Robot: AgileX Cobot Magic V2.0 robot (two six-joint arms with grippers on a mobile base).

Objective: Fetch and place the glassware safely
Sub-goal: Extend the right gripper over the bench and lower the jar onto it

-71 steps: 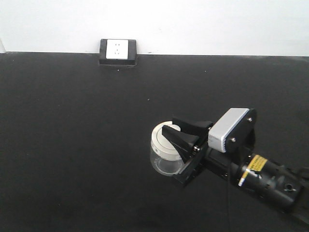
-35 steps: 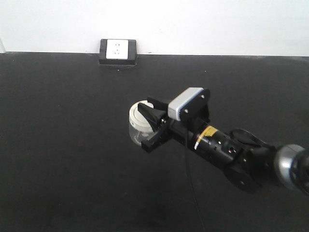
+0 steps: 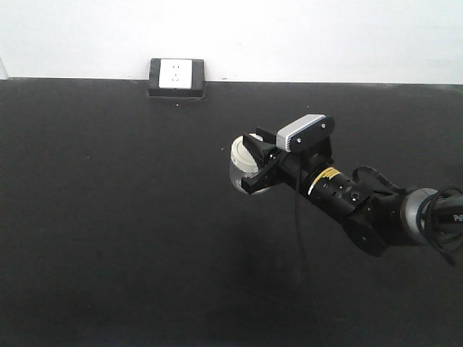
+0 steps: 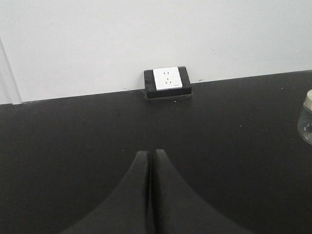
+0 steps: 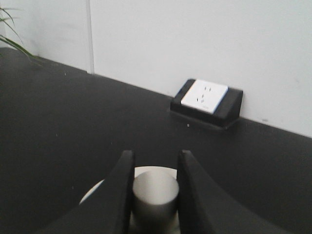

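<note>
The glass jar [image 3: 239, 165] with its cream-white lid hangs in my right gripper [image 3: 253, 160] over the black table, right of centre. In the right wrist view the two black fingers [image 5: 122, 187] are shut on the lid's round knob [image 5: 155, 194], with the white lid [image 5: 97, 191] showing beneath. My left gripper [image 4: 149, 155] is shut and empty, low over the table, pointing at the back wall. The jar's edge [image 4: 306, 117] shows at the right border of the left wrist view.
A black-framed white wall socket [image 3: 176, 76] sits at the table's back edge against the white wall; it also shows in the left wrist view [image 4: 166, 82] and the right wrist view [image 5: 206, 101]. A green plant leaf [image 5: 14, 41] shows at far left.
My right arm has carried the jar down and away from the front, first leftward, then back to the right, and it now sits farther back on the table. The left gripper's earlier state is not shown.
</note>
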